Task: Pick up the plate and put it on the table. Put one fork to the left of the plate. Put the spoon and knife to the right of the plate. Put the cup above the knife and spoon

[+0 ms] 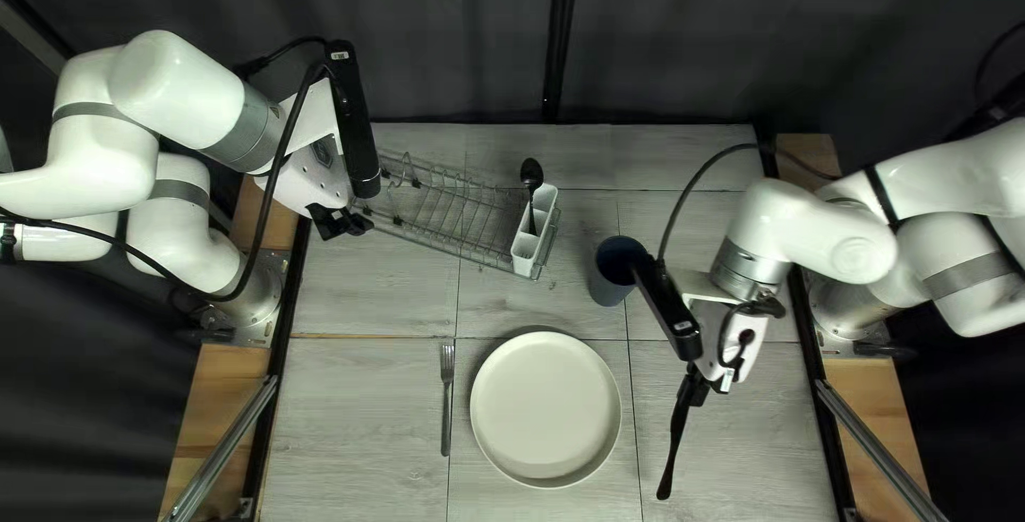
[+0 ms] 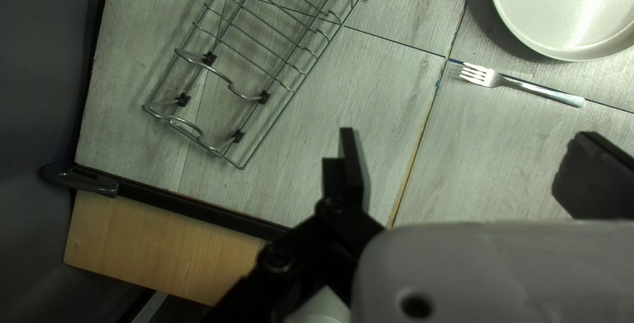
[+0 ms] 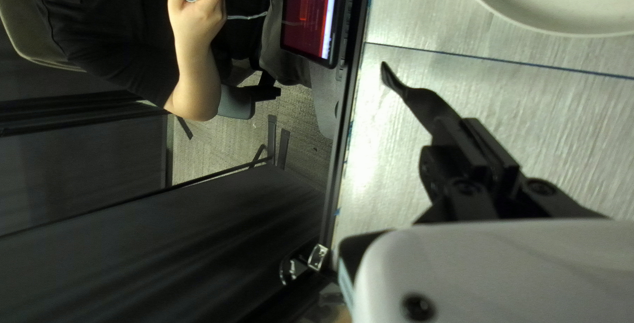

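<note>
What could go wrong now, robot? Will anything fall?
My right gripper grips the black knife near one end, with the rest sticking out, so it might twist or slip. From above, my right arm overlaps the edge of the blue cup, so moving carelessly could knock it over.

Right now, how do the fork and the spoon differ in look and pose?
The fork is silver; the spoon is black. The fork lies flat on the table beside the plate, while the spoon is propped bowl-up in the white holder. Both are cutlery, and neither is in a gripper.
</note>
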Controlling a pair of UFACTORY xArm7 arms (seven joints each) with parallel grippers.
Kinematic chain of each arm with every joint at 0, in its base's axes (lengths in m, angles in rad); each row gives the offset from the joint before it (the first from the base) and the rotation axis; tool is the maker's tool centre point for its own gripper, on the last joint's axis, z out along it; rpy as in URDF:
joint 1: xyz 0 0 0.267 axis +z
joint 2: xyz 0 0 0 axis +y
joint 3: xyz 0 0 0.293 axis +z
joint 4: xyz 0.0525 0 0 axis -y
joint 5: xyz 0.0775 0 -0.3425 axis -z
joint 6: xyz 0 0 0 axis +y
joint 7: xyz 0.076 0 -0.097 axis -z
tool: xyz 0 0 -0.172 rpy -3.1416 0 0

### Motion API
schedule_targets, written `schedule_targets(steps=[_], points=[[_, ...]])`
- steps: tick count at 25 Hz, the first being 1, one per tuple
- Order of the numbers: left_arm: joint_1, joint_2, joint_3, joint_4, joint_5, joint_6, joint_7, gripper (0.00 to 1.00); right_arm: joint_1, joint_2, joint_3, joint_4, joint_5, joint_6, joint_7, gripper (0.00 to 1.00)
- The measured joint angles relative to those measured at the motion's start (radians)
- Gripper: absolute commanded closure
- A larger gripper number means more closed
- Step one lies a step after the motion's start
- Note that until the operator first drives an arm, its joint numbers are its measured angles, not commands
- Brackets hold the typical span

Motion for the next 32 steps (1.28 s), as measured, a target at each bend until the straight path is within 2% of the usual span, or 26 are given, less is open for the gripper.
schedule_targets(steps=[10,22,23,24,27,28,29,30,32], points=[[0.0,0.0,0.0,0.0,0.0,0.0,0.0,0.0,0.001,0.101,-0.083,-0.014,0.117,0.021,-0.219,1.0],[0.0,0.0,0.0,0.0,0.0,0.0,0.0,0.0,-0.046,0.148,-0.151,-0.021,0.074,0.064,-0.328,1.0],[0.0,0.0,0.0,0.0,0.0,0.0,0.0,0.0,-0.049,0.152,-0.154,-0.02,0.069,0.065,-0.334,0.96],[0.0,0.0,0.0,0.0,0.0,0.0,0.0,0.0,-0.051,0.158,-0.157,-0.019,0.066,0.065,-0.341,0.88],[0.0,0.0,0.0,0.0,0.0,0.0,0.0,0.0,-0.056,0.175,-0.165,-0.021,0.06,0.062,-0.371,0.83],[0.0,0.0,0.0,0.0,0.0,0.0,0.0,0.0,-0.058,0.182,-0.168,-0.023,0.06,0.059,-0.382,0.75],[0.0,0.0,0.0,0.0,0.0,0.0,0.0,0.0,-0.06,0.187,-0.171,-0.024,0.059,0.056,-0.39,0.84],[0.0,0.0,0.0,0.0,0.0,0.0,0.0,0.0,-0.061,0.193,-0.172,-0.025,0.06,0.053,-0.399,0.88],[0.0,0.0,0.0,0.0,0.0,0.0,0.0,0.0,-0.063,0.206,-0.177,-0.028,0.062,0.048,-0.417,0.88]])
